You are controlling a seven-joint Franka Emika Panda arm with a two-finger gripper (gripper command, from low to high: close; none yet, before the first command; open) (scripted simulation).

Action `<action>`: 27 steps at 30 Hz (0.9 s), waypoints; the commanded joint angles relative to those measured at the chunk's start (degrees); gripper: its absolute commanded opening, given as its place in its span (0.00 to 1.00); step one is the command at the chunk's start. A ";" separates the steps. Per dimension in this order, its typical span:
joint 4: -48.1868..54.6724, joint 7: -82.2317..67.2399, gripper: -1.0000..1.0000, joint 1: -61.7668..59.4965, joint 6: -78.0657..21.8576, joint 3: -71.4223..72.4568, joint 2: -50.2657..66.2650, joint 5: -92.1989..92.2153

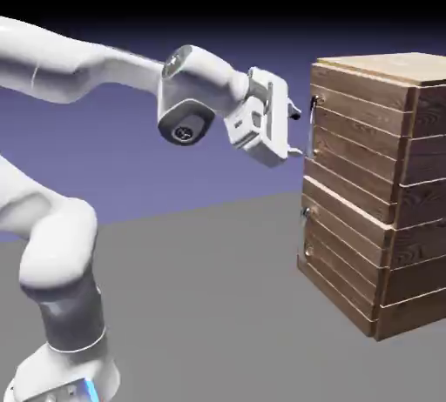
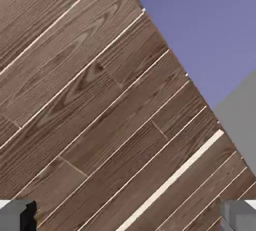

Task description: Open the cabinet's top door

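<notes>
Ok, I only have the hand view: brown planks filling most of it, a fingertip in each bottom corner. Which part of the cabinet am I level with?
Observer: The exterior view shows the gripper in front of the upper panel, above the pale seam between the two panels.
Operator: I see no handle. Is there one?
Observer: Yes, a thin vertical metal bar on the upper panel, at its edge nearer the gripper.
Operator: And the lower panel?
Observer: It has its own metal handle, below the gripper's level.
</notes>
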 commanded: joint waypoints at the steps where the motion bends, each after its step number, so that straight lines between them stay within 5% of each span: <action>1: 0.43 1.28 0.50 -1.02 -0.17 1.15 -0.60 2.50; 27: 11.67 34.40 0.50 -27.51 -4.69 31.11 -16.07 67.29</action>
